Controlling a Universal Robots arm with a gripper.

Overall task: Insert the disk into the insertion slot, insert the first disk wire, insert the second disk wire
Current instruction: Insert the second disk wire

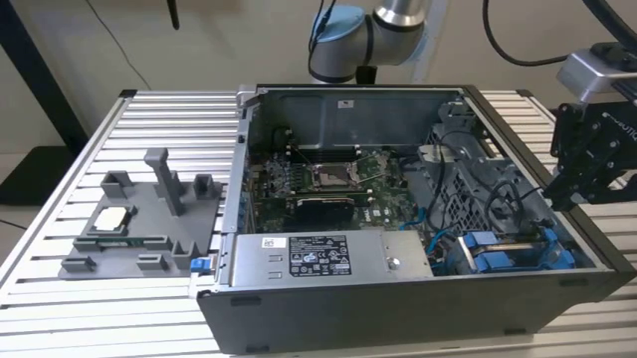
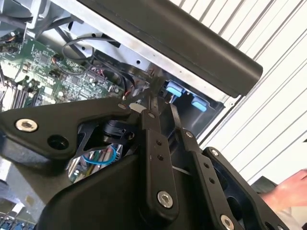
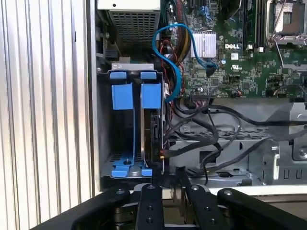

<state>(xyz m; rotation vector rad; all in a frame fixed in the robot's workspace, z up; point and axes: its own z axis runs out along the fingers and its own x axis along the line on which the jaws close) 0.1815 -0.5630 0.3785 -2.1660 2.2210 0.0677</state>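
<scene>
Right now your open computer case [image 1: 398, 317] lies on the slatted table [image 1: 100, 306]. Its drive bay [image 3: 132, 67] holds two blue carriers [image 3: 122, 96] — the disk [image 3: 154, 136] stands seated in one, black cables [image 3: 201, 134] just beside it. Your pincer [image 3: 170, 181] hangs near the bay's end, apart from the disk — partly open.

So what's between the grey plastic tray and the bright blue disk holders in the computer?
In the exterior view, the silver metal box with a label sits between the grey plastic tray and the blue holders.
</scene>
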